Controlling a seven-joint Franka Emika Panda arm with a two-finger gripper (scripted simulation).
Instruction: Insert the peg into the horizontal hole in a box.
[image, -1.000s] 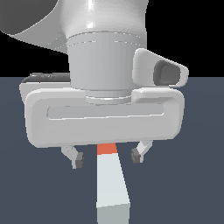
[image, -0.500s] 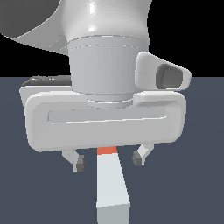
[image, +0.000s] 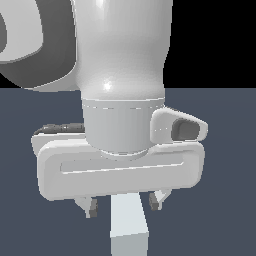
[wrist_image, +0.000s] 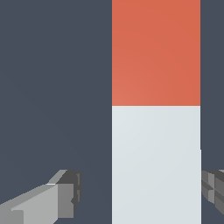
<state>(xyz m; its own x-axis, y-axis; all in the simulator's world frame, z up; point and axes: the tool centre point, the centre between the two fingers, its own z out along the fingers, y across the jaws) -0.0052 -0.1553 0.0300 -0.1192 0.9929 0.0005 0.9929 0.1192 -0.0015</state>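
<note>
- Nearest you in the exterior view, the peg's (image: 129, 225) white end lies on the dark floor (image: 220, 200).
- Behind it, your gripper (image: 123, 204) straddles the peg, fingers (wrist_image: 61, 194) spread apart, seemingly clear of its sides.
- Further along, the wrist view shows the peg's orange-red end.

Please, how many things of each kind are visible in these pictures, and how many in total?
Peg: 1
Gripper: 1, with 2 fingers
Box: 0 visible
Total: 2 things
</note>
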